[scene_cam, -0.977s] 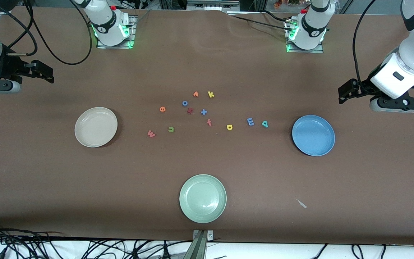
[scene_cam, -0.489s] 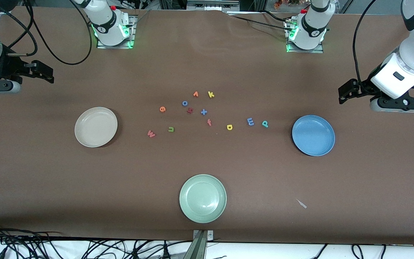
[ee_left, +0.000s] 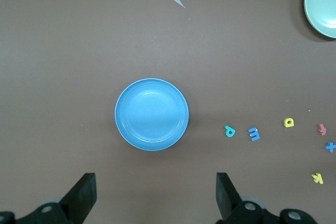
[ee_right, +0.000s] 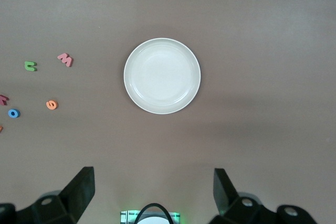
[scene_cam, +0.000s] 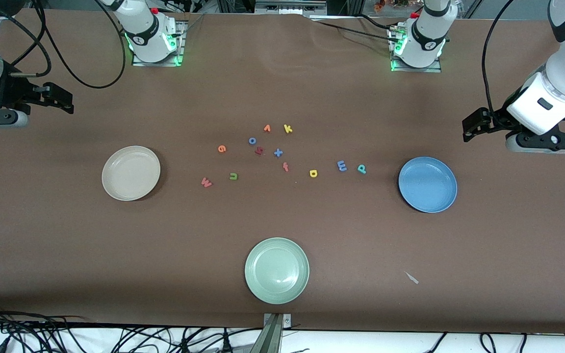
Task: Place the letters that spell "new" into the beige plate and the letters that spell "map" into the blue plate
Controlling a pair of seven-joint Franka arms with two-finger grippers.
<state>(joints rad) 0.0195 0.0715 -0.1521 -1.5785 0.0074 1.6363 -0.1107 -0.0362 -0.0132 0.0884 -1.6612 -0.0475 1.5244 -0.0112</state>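
A robotics laboratory test bench: two white robot arm bases (scene_cam: 152,37) bolted on metal plates glow with green status lights along one edge of a long surface covered in brown paper (scene_cam: 282,230). Loose black cables (scene_cam: 81,73) trail across that edge and pile in tangles below the edge nearest the front camera, beside a metal camera mount (scene_cam: 273,331). Small coloured foam letters (scene_cam: 277,152) and plain round plates sit laid out as test props.

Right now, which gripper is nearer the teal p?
Left. The left gripper hangs open near the blue plate, toward the teal p; the right gripper waits open past the beige plate.
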